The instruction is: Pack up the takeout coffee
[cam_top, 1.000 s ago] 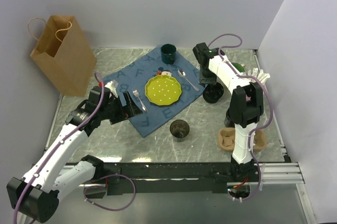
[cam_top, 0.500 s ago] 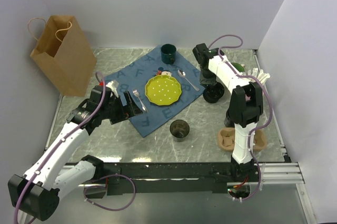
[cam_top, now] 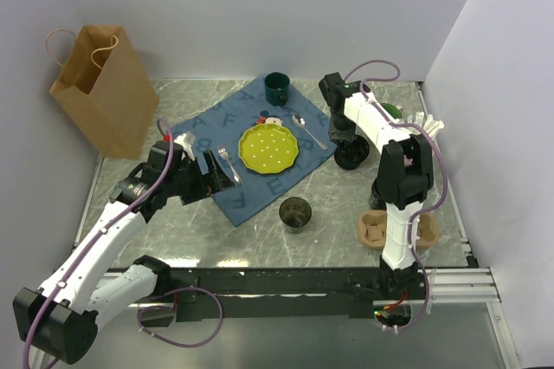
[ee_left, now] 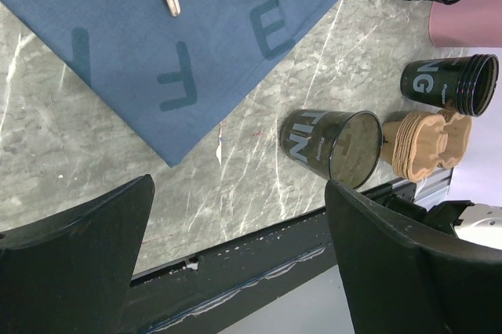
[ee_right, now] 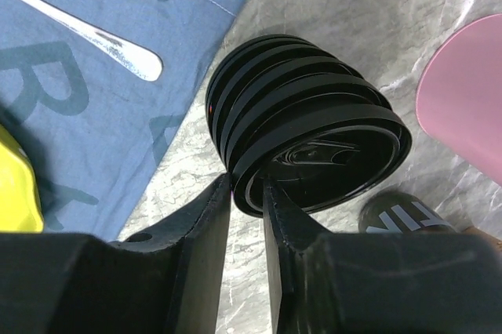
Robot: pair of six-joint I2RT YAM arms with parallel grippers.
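The left claw gapes empty near a cup lettered "TIN"; right claw is closing on the lid stack.

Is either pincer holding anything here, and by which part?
Neither yet: the right pincer is still closing on the near rim of the black lid stack; the left pincer is open, empty.

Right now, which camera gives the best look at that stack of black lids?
The right wrist view: the stack of black lids fills the frame, each rim distinct. The top external view shows only a small dark lump; the left wrist view catches just part at its top edge.
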